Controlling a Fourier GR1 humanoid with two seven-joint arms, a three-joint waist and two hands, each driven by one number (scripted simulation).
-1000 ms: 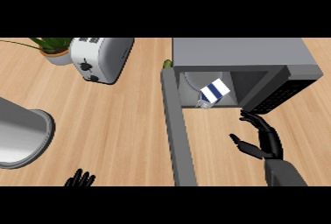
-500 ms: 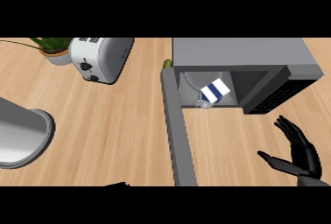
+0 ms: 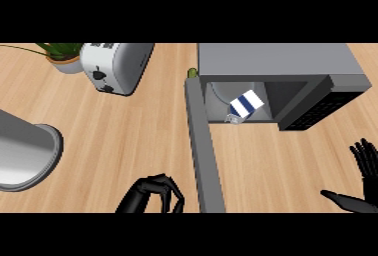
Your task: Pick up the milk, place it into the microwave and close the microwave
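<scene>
- Since half a second ago: left hand (image 3: 153,195) risen into view, fingers curled, empty, just left of door (image 3: 204,150).
- Microwave (image 3: 279,59) open; door swung toward viewer.
- Right hand (image 3: 363,176) spread wide, lower right.
- Milk (image 3: 245,105) tilted inside cavity.

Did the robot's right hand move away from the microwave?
Yes. The right hand was by the microwave's open front a second ago; now it sits lower and farther right, at the view's edge, away from the milk inside.
</scene>
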